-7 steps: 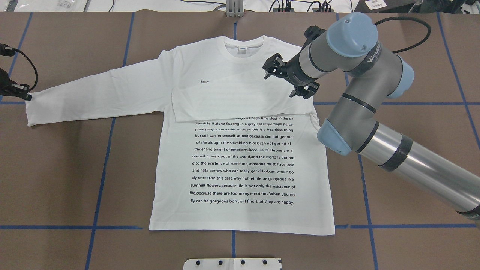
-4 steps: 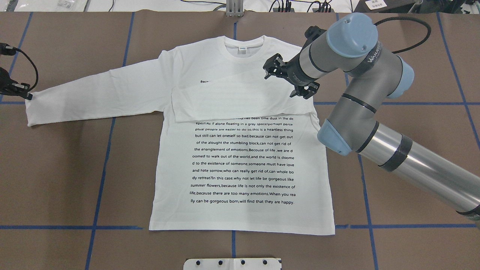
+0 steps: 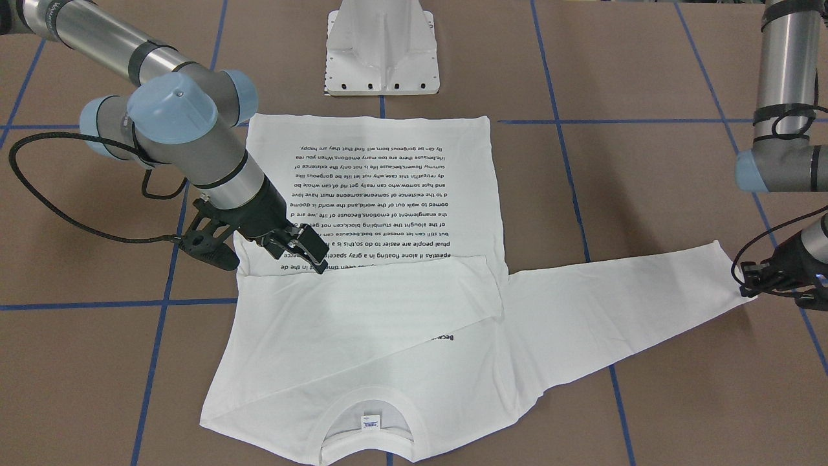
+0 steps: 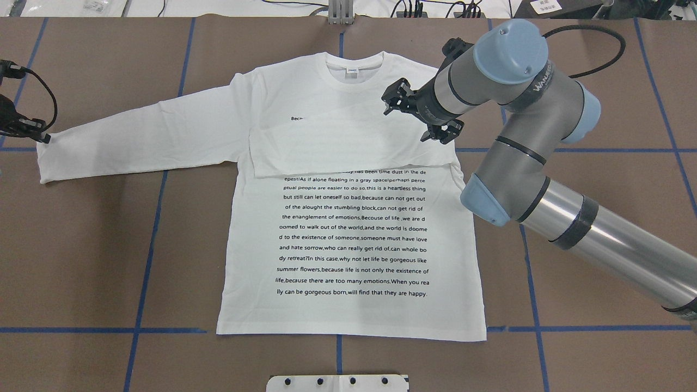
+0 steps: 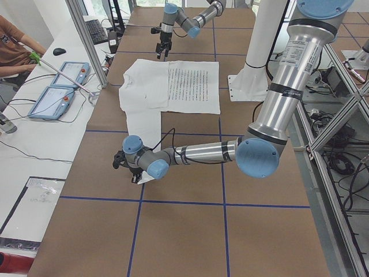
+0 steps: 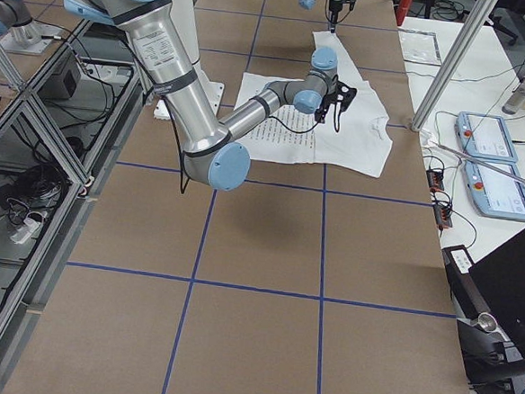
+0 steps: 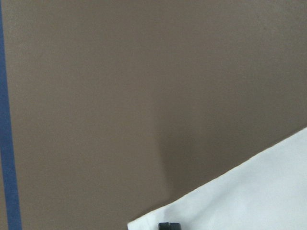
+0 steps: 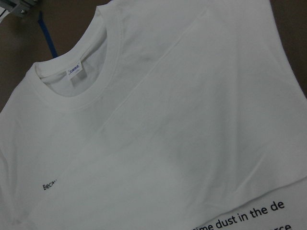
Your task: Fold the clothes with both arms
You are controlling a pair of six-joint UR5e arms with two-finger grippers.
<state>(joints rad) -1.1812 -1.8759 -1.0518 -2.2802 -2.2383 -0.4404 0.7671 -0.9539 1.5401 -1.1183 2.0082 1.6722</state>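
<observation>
You're looking at the T-shirt [image 4: 245, 261] lying flat on the counter [image 4: 98, 261], print side up. Its hem is sitting nearest the robot's pedestal base [image 3: 381, 58], and the collar [image 8: 91, 103] w/ neck label [image 8: 75, 73] is pointing away from it. The folded sleeve [image 4: 348, 141], on the robot's R side, is lying across the chest & covering the top rows of the printed text [image 4: 354, 234]; only a "Beca" fragment is showing above it. The outstretched sleeve [image 4: 141, 139] is running straight toward the robot's L, w/ its cuff [image 4: 46, 160] lying across a blue tape line [image 4: 626, 150]. R hand [image 4: 418, 114] is hovering over the folded sleeve near the shoulder, jaws standing wide apart & gripping nothing; its wrist cam is showing the shirt plus some counter & blue tape. R arm [image 4: 599, 239] is reaching in over the shirt's side edge. L hand [image 4: 24, 126] is sitting at the cuff's corner, closed down on it. In its wrist cam you're seeing one black fingertip [image 7: 169, 225] on the fabric, & the cuff edge is riding slightly off the counter, casting shadow. L arm [image 3: 786, 65] is standing over the counter's L end.
</observation>
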